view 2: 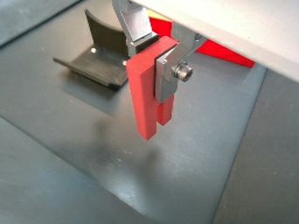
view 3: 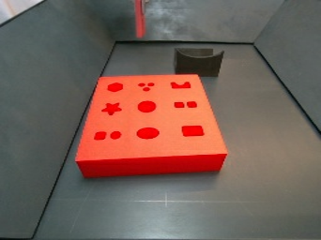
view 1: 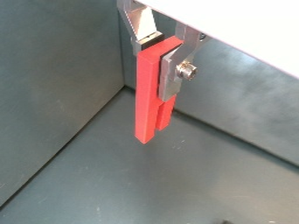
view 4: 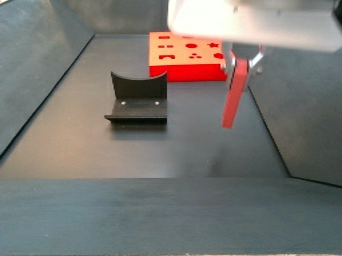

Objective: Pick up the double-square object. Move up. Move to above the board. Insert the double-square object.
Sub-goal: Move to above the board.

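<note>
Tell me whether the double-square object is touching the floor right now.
Apart. In a side view the double-square object hangs upright, clamped in the gripper, and its lower end sits clear above the floor. Both wrist views also show bare floor below its tip.

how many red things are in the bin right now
2. The red board lies flat on the floor beside the dark holder. The slim red peg hangs upright in the gripper, clear of the floor, between holder and side wall. None seems hidden.
</note>
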